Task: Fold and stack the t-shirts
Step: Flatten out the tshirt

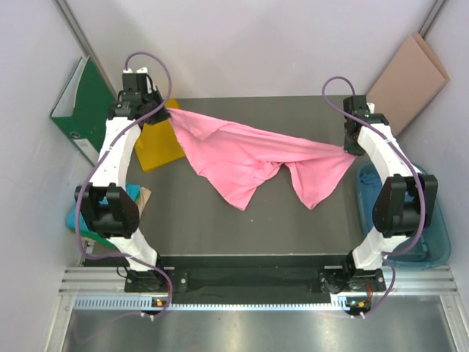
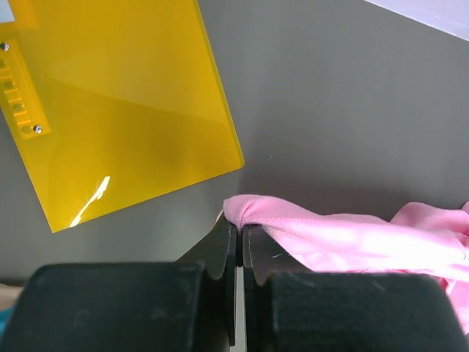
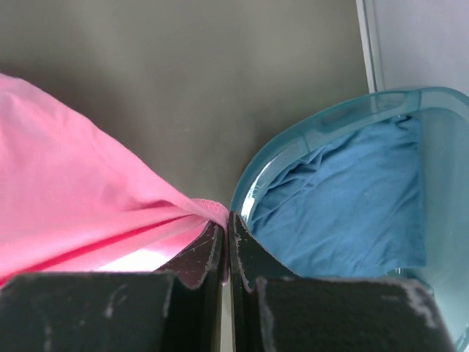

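Over the bench (image 1: 220,227) the pink t-shirt (image 1: 249,158) hangs stretched, middle sagging: the spreading step. Left tool (image 1: 167,111) pinches one edge, right tool (image 1: 350,149) the other. Next, I'd judge: lay it flat, tension even.

I see a bright pink t-shirt (image 1: 249,158) stretched between my two grippers, one bunched corner pinched in the left gripper (image 2: 238,227), the other in the right gripper (image 3: 226,220), two crumpled flaps sagging between them, a blue t-shirt (image 3: 344,198) rumpled in a tub (image 3: 293,139) just right of the right gripper
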`<move>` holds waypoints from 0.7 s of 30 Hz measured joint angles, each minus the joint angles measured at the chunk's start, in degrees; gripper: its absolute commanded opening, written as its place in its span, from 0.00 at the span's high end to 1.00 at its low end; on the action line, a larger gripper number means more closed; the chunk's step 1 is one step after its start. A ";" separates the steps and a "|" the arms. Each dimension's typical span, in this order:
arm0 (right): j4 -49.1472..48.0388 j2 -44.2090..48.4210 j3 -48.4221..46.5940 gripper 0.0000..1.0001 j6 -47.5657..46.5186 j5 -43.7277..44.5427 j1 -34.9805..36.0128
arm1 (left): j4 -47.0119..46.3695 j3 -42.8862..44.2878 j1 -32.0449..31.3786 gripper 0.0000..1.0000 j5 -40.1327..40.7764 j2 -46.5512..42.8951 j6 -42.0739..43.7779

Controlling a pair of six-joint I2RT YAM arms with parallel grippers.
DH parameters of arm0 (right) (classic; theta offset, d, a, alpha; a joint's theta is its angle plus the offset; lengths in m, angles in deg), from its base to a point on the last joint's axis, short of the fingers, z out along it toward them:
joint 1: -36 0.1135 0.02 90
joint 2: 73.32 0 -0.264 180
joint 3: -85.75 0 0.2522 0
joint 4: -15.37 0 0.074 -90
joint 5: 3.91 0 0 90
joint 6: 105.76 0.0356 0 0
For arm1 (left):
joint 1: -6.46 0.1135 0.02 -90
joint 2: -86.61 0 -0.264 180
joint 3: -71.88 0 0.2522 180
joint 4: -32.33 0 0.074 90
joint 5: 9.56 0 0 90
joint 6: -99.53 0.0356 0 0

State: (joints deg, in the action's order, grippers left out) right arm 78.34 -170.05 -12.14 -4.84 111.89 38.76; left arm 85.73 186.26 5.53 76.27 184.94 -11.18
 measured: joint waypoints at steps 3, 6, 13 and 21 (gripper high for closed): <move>-0.04 -0.46 0.15 0.43 -0.07 0.76 -0.22 | 0.72 -0.04 0.00 1.00 0.35 -0.35 -0.37; 0.09 -1.11 0.11 0.03 -0.35 1.11 -0.76 | 0.79 -1.07 0.09 1.00 0.39 -1.09 -0.63; -0.46 -0.83 0.13 0.00 -0.98 -0.31 -1.18 | -0.79 -2.78 0.13 1.00 -3.91 -1.18 -2.38; -2.93 5.03 0.31 0.01 -1.97 -6.69 -1.18 | -8.94 8.48 0.13 1.00 -10.29 13.60 -8.24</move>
State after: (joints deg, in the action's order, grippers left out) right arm 75.41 -165.02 -11.84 -6.81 105.20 37.58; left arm 76.79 194.74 5.66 65.98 198.53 -19.42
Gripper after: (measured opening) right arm 0.993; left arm 0.026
